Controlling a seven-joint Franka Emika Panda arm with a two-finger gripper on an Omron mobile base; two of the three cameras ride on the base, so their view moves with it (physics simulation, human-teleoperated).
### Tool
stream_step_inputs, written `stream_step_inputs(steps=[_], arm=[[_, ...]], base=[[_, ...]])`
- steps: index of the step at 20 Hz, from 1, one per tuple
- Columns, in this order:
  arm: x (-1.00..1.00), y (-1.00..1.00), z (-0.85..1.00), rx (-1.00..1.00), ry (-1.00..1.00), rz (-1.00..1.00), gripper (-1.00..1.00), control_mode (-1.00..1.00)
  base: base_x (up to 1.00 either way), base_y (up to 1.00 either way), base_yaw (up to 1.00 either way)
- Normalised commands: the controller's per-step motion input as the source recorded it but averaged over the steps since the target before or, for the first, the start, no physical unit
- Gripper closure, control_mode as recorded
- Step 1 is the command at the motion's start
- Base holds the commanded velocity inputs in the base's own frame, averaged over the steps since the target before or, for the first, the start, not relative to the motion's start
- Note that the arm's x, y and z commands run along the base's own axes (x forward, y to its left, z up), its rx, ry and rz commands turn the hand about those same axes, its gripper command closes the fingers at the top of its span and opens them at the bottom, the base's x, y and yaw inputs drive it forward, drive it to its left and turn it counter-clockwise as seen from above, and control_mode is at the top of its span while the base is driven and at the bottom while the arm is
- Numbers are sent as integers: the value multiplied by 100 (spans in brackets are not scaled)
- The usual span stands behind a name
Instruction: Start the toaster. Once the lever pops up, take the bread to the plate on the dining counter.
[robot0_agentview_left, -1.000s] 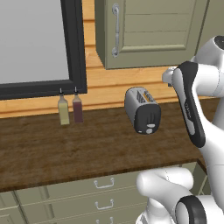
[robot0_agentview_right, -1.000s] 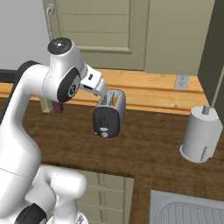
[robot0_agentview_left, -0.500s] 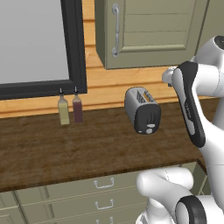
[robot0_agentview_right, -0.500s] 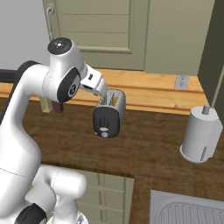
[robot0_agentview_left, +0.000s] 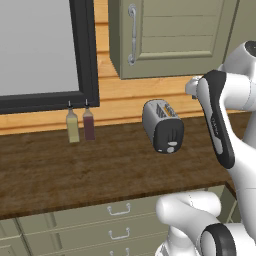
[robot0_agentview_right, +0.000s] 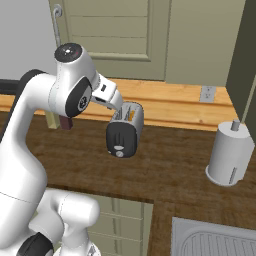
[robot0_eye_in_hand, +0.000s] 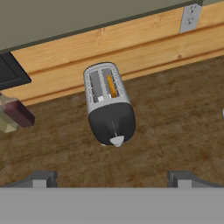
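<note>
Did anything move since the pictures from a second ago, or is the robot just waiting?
Nothing visibly changed. The arm holds the same pose above the worktop, and the gripper hangs over the toaster with its jaws wide open, holding nothing. The bread still sits down in one slot, and the two bottles and the paper towel roll stand where they were.

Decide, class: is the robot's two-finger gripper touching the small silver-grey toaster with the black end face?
Apart. In the hand view, the open gripper has bare wood worktop between its dark fingertips and the toaster.
</note>
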Motion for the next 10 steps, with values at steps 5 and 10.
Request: stream_step_inputs(steps=[5, 10], arm=[[0, 0, 0, 0, 0, 0, -100, -100], [0, 0, 0, 0, 0, 0, -100, -100]], base=[[0, 0, 0], [0, 0, 0]])
